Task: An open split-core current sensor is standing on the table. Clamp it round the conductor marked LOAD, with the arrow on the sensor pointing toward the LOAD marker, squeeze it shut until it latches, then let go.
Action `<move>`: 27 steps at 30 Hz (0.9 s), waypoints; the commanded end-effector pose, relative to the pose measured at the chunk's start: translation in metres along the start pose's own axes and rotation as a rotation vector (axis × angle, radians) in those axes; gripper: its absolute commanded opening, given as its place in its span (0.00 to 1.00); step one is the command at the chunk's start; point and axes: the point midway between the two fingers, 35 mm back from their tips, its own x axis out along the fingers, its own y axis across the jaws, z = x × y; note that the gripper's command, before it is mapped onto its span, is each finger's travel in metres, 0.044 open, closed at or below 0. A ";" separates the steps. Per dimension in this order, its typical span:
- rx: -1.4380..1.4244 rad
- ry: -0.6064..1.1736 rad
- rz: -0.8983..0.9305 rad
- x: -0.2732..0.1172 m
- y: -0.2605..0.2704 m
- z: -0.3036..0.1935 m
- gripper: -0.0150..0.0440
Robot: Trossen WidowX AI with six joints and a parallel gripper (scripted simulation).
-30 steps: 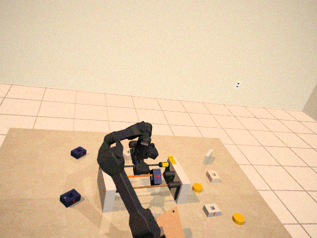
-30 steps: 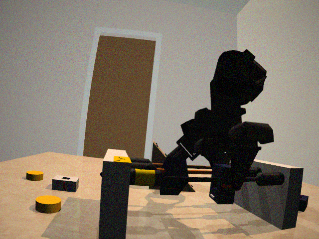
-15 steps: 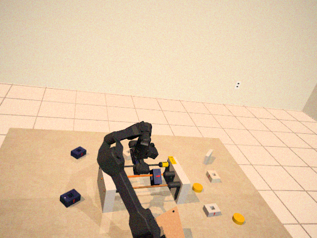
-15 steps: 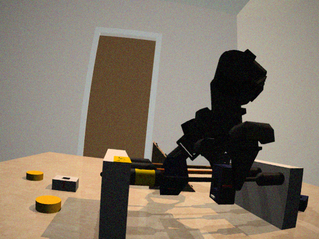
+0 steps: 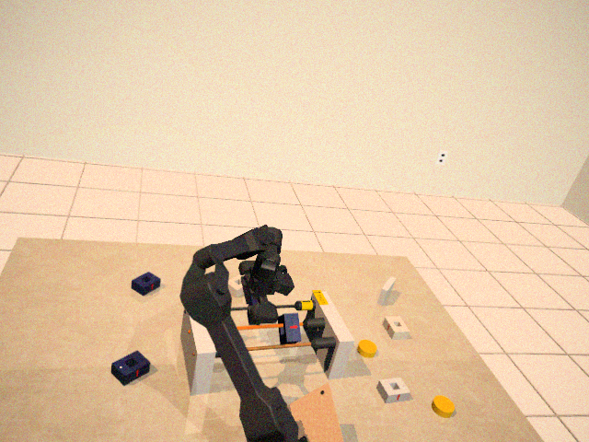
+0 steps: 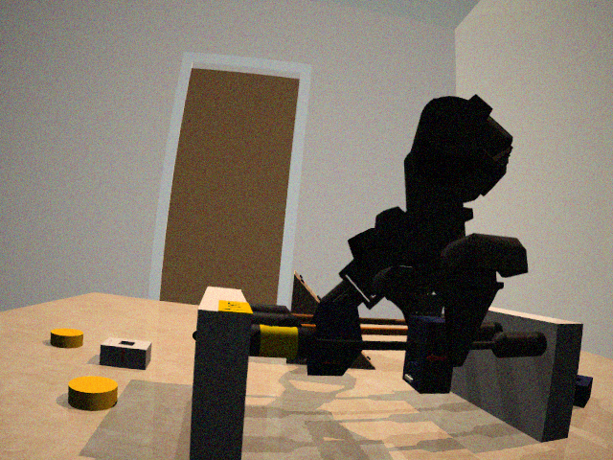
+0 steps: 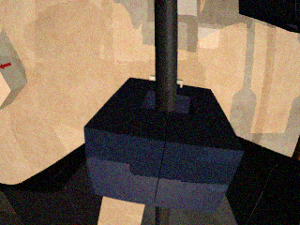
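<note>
The dark blue sensor [image 6: 426, 379] [image 7: 124, 152] surrounds the dark conductor [image 5: 285, 306] [image 6: 386, 345] [image 7: 166, 47] nearest the exterior camera. In the wrist view its halves meet at a thin seam; I cannot tell whether the latch has caught. My gripper [image 5: 254, 304] [image 6: 413, 341] [image 7: 159, 138] is shut on the sensor, a finger on each side. The conductor has a yellow band [image 5: 305, 305] [image 6: 280, 341] near the end wall with a yellow label [image 5: 319, 296] [image 6: 235, 306], whose text is unreadable. The sensor's red mark shows in the exterior view, but its direction is unclear.
Another blue sensor [image 5: 290, 328] sits on the middle orange conductor. White end walls [image 5: 204, 371] [image 5: 340, 356] flank the conductors. Blue blocks [image 5: 145, 283] [image 5: 131, 366] lie left; white blocks [image 5: 396, 332] [image 5: 394, 394] and yellow discs [image 5: 366, 348] [image 5: 443, 406] lie right. An orange board [image 5: 317, 413] leans in front.
</note>
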 end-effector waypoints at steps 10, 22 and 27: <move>0.000 0.000 0.000 0.000 0.000 0.000 0.68; 0.000 0.000 0.000 0.000 0.000 0.000 0.86; 0.000 0.000 0.000 0.000 0.000 0.000 1.00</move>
